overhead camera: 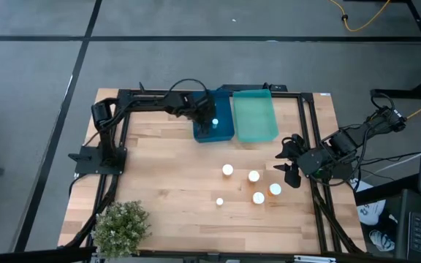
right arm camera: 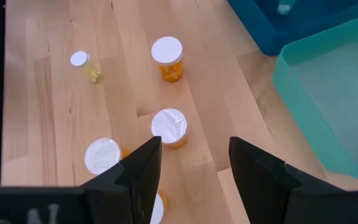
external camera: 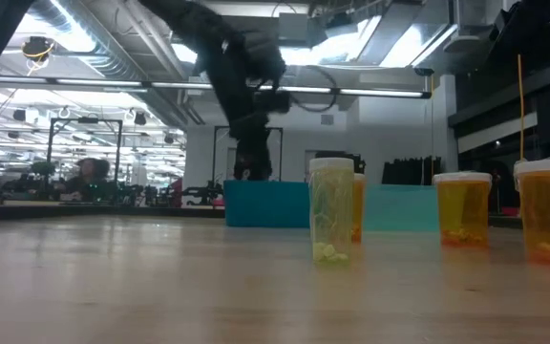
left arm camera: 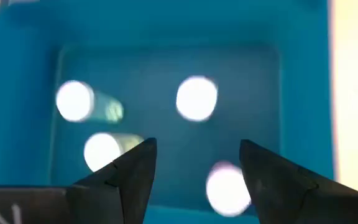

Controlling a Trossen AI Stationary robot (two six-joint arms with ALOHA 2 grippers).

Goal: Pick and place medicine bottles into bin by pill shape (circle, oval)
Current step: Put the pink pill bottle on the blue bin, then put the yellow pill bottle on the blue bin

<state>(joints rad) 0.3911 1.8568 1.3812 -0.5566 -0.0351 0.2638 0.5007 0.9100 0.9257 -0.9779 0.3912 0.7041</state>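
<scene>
My left gripper (overhead camera: 210, 119) hangs open and empty over the blue bin (overhead camera: 202, 131), fingers pointing down; it also shows in the low view (external camera: 252, 170) and in its own wrist view (left arm camera: 197, 152). Several white-capped bottles (left arm camera: 196, 98) lie on the blue bin's floor. Several amber bottles (overhead camera: 253, 176) and one tiny whitish bottle (overhead camera: 219, 201) stand upright on the table right of centre. My right gripper (overhead camera: 287, 162) is open and empty above the table, just right of those bottles. In its wrist view (right arm camera: 194, 149) the nearest amber bottle (right arm camera: 168, 126) is partly hidden behind the left finger.
An empty teal bin (overhead camera: 254, 113) stands against the blue bin's right side at the far edge. A green potted plant (overhead camera: 121, 226) stands at the near left corner. A black frame (overhead camera: 316, 183) runs round the table's edges. Bare wood lies left of centre.
</scene>
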